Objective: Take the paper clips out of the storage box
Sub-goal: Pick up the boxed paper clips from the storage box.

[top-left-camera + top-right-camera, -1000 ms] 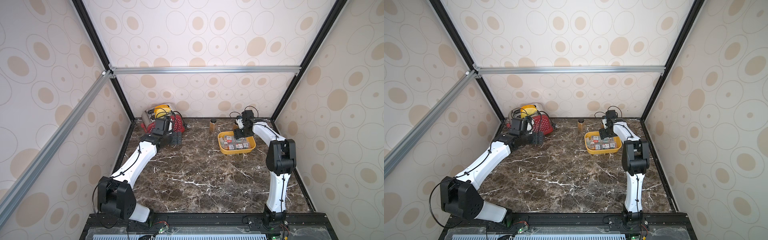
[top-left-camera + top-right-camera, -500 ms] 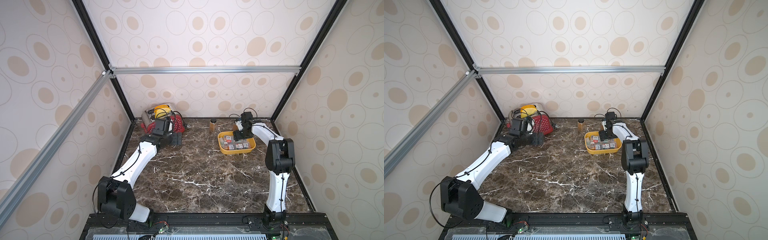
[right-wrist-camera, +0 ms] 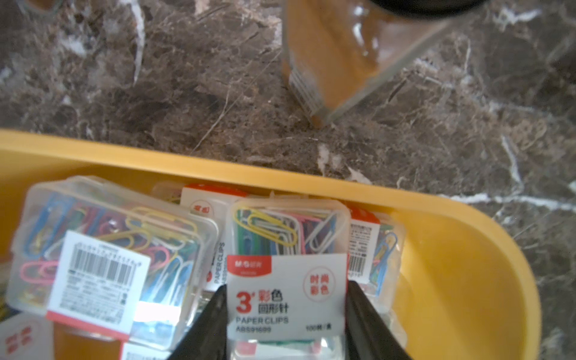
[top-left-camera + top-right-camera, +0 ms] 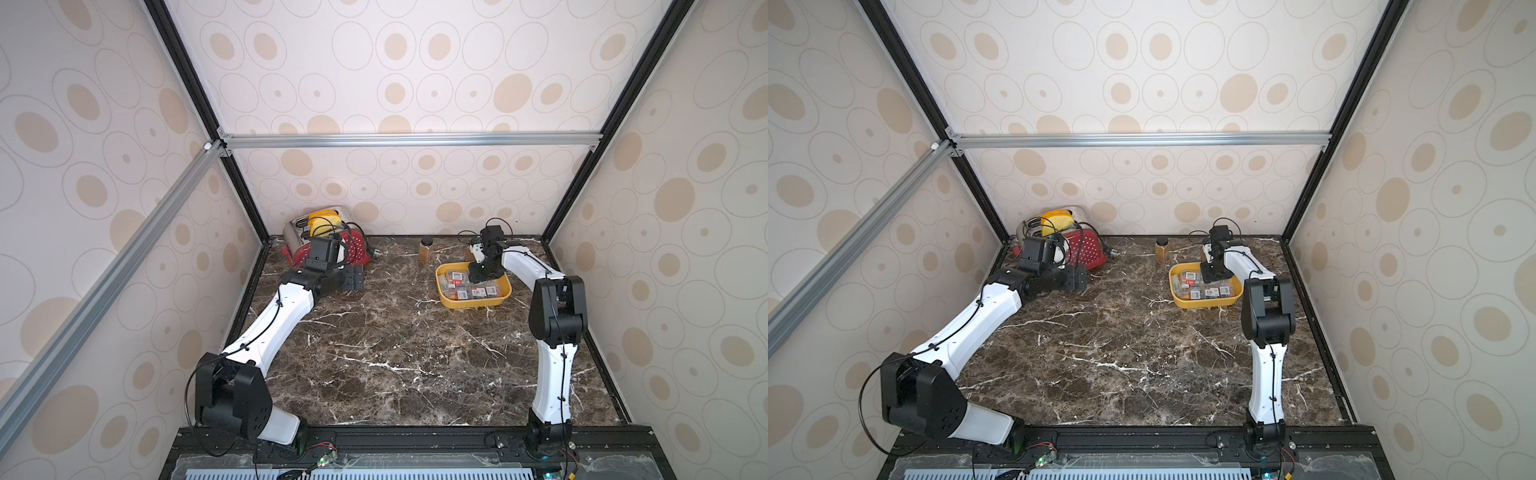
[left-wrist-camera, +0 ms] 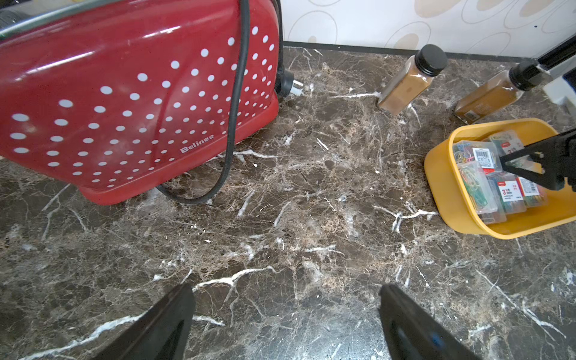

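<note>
The yellow storage box [image 4: 473,306] [image 4: 1206,306] sits at the back right of the marble table and holds several clear cases of paper clips [image 4: 461,287] [image 5: 486,184]. My right gripper [image 4: 478,272] [image 3: 287,285] reaches down into the box. In the right wrist view its two black fingers press both sides of one case [image 3: 288,246] with a white-and-red label. That case lies on top of other cases inside the box rim [image 3: 311,184]. My left gripper [image 4: 353,278] [image 5: 285,288] stands open over bare marble next to the toaster, holding nothing.
A red dotted toaster [image 4: 328,243] [image 5: 134,99] with a black cord stands at the back left. Two brown black-capped bottles [image 5: 405,84] [image 5: 489,96] stand behind the box, one close to its rim [image 3: 352,59]. Walls enclose the table.
My right gripper has dropped into the box and its fingers have closed in on a case of clips. The left arm has stayed still.
</note>
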You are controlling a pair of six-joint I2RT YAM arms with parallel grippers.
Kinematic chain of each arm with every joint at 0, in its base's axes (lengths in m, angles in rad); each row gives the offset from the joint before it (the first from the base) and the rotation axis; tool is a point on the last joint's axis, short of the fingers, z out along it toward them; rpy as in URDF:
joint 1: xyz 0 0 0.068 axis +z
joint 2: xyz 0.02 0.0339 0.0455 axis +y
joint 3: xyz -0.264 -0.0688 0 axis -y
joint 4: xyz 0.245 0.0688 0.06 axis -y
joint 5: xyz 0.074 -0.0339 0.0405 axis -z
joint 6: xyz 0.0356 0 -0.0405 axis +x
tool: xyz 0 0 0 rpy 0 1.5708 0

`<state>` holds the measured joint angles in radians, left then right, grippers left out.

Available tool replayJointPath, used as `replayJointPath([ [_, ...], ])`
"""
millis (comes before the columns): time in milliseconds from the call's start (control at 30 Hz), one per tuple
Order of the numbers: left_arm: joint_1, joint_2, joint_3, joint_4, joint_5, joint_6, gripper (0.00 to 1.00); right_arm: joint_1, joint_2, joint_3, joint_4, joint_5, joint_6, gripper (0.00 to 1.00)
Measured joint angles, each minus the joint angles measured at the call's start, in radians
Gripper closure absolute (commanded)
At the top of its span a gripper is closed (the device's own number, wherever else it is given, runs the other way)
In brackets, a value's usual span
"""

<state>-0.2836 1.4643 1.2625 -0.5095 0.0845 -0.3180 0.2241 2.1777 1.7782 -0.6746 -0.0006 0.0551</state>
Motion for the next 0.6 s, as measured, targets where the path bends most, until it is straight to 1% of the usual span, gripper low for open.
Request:
replayJointPath([
  [100, 0.000, 0.000, 0.000, 0.000, -0.001, 0.000, 0.04, 0.000, 0.000, 0.003, -0.003, -0.001, 0.001, 0.71],
  [133, 0.000, 0.000, 0.000, 0.000, -0.001, 0.000, 0.04, 0.000, 0.000, 0.004, -0.005, 0.000, 0.002, 0.73],
  [233, 0.000, 0.000, 0.000, 0.000, -0.003, 0.000, 0.04, 0.000, 0.000, 0.008, -0.009, 0.002, 0.006, 0.77],
  [333, 0.000, 0.000, 0.000, 0.000, -0.004, 0.000, 0.04, 0.000, -0.001, 0.025, -0.026, 0.006, 0.009, 0.86],
  [433, 0.000, 0.000, 0.000, 0.000, -0.004, 0.000, 0.04, 0.001, -0.010, 0.055, -0.058, 0.006, 0.014, 0.91],
  [567, 0.000, -0.005, 0.000, -0.002, -0.004, 0.001, 0.03, 0.007, -0.060, 0.085, -0.092, 0.005, 0.026, 1.00],
  [600, 0.000, -0.008, 0.000, -0.002, -0.004, 0.001, 0.03, 0.011, -0.079, 0.088, -0.099, 0.002, 0.031, 1.00],
])
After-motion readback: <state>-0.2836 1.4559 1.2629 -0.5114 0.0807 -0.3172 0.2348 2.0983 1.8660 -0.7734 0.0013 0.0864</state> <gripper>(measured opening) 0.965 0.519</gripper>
